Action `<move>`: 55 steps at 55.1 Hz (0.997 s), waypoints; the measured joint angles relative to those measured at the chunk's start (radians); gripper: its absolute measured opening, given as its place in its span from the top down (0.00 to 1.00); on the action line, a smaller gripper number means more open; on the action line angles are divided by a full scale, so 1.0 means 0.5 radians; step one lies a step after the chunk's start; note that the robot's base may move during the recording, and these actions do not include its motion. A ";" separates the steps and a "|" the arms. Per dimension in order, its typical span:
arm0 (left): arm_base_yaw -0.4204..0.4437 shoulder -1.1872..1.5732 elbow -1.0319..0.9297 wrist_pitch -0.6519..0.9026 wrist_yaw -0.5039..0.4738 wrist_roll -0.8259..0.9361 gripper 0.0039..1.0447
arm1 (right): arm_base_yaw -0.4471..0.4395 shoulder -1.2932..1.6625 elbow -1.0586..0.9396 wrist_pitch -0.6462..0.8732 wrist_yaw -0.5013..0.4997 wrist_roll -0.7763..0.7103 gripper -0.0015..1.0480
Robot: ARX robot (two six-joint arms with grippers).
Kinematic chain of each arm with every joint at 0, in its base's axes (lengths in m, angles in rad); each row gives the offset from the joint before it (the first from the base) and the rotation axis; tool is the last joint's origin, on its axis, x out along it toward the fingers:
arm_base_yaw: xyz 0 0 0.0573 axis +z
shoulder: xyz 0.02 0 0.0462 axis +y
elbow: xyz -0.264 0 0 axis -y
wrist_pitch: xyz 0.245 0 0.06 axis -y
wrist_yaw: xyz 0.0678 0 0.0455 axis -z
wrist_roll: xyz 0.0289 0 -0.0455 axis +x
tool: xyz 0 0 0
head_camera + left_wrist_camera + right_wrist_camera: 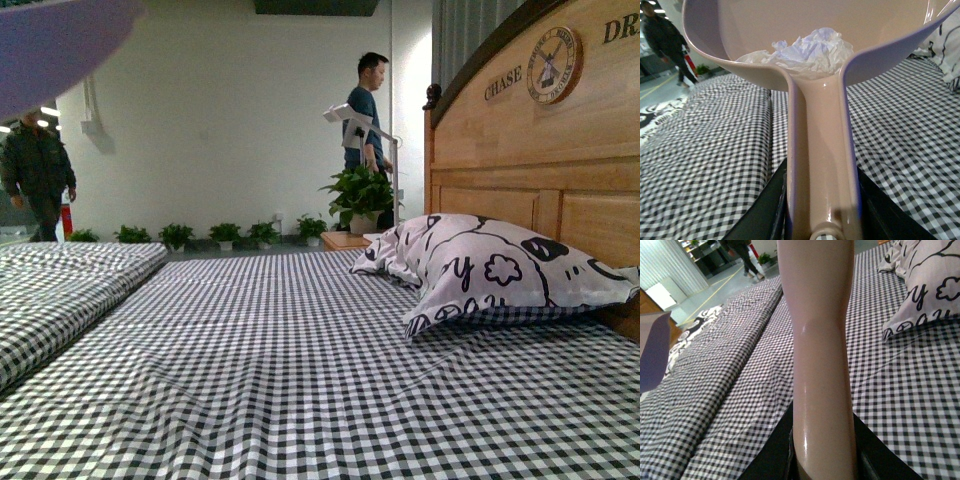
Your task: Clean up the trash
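The trash [807, 50], a crumpled wad of white tissue, lies inside the pinkish dustpan [822, 165], at the neck where the pan meets its handle. My left gripper [822, 220] is shut on the dustpan's handle and holds it above the checked bed. The pan's rim shows blurred at the upper left of the front view as the dustpan [50, 45]. My right gripper [822, 460] is shut on the pinkish brush handle [822, 340], which rises out of frame; the bristles are out of view.
A black-and-white checked sheet [300, 380] covers the bed, with a fold running along its left side. A printed pillow [500, 265] leans on the wooden headboard [540, 130] at right. Two people [365, 110] and potted plants [360, 195] stand beyond the bed.
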 joint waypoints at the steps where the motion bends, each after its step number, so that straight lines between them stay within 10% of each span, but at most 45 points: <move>1: -0.005 -0.034 0.000 -0.007 -0.026 0.004 0.74 | 0.019 -0.025 -0.011 -0.008 0.010 0.011 0.81; 55: -0.641 -0.508 -0.221 0.041 -0.942 -0.377 0.74 | 0.434 -0.505 -0.121 -0.199 0.719 0.195 0.81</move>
